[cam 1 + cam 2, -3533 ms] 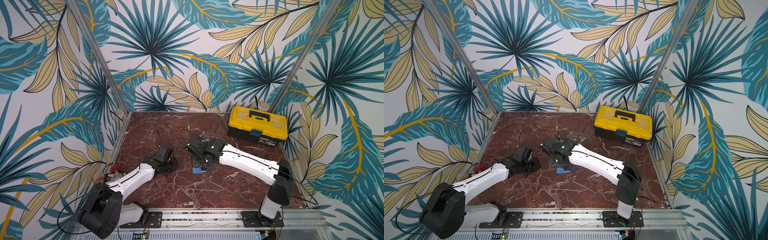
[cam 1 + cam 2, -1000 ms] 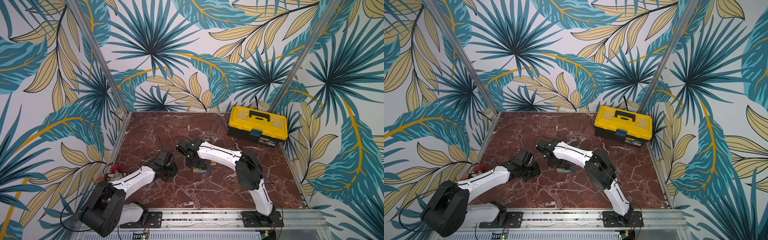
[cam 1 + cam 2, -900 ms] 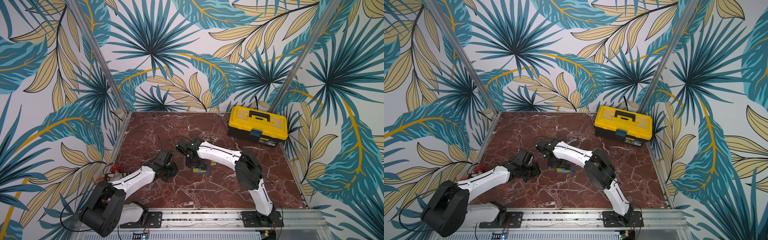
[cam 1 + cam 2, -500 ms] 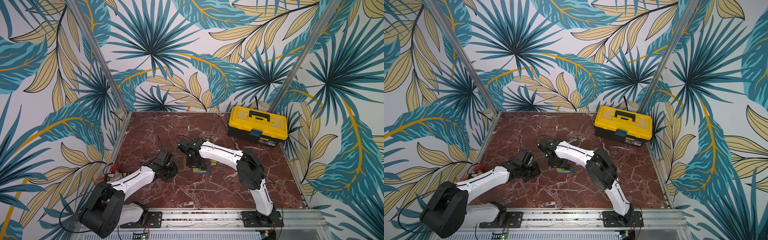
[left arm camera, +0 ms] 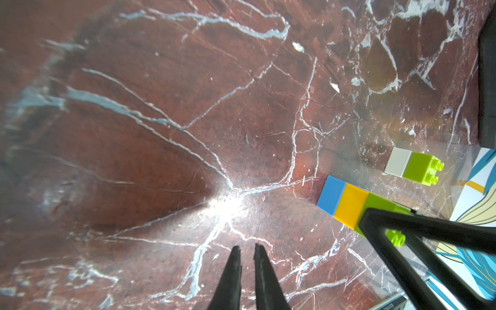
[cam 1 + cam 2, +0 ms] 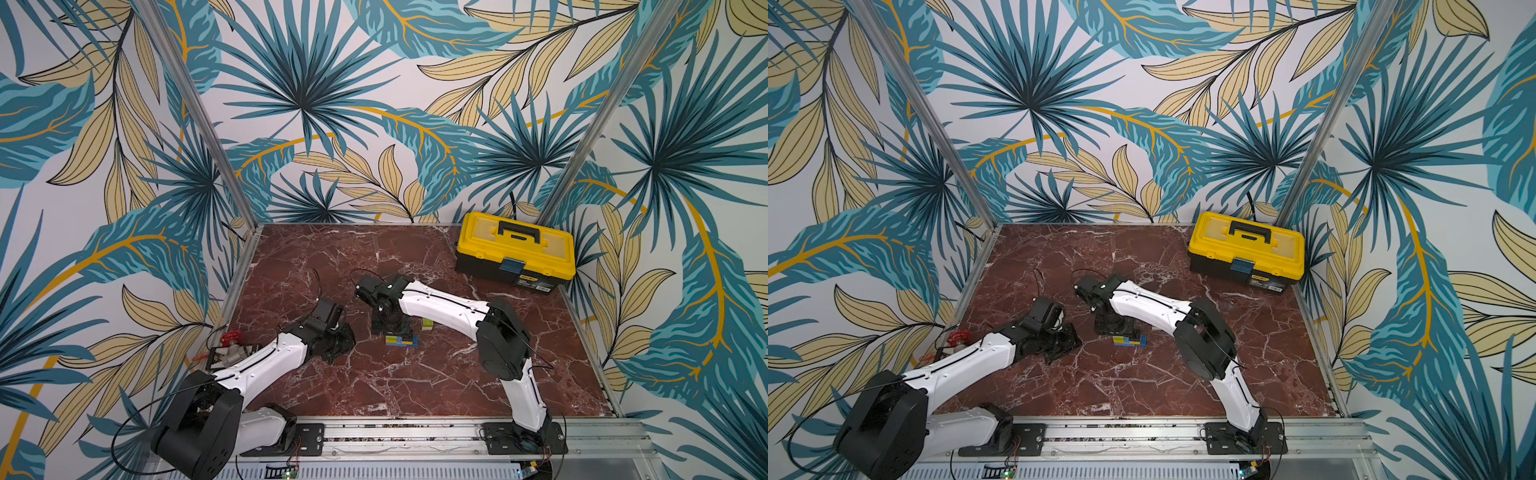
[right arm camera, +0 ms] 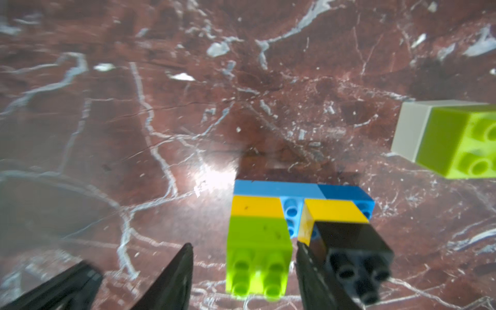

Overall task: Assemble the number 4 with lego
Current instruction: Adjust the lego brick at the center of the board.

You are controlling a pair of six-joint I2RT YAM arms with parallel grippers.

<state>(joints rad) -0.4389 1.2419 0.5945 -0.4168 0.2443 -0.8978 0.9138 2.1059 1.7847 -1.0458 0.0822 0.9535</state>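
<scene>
Lego for the number 4 lies right at my right fingertips: a half-built lego figure (image 7: 257, 214) of studded plastic bricks, with a light-blue crossbar (image 7: 279, 189) carrying a yellow-and-lime-green arm and a yellow-and-black arm, standing upright on the red-brown marble tabletop (image 7: 107, 107). What has just changed is my right gripper (image 7: 244, 244): a second ago it was clamped tight, and now its fingers have sprung apart and released. They straddle the green arm, with one finger in the slot between the two arms and bare marble at the other. I grasp nothing there, so I judge the top of the 4 has been set down. Ahead of those fingertips, past the crossbar and off toward the black-arm side, a white-and-lime-green brick pair (image 7: 442, 139) lies apart from the figure, so the stem is not yet joined and that joint looks like the step left. Well off on the green-arm side, my left gripper (image 5: 247, 245) hangs over bare marble, its fingers clenched to a mere slit and empty. Farthest from both, the closed yellow-and-black plastic toolbox (image 6: 515, 249) sits in the corner.
</scene>
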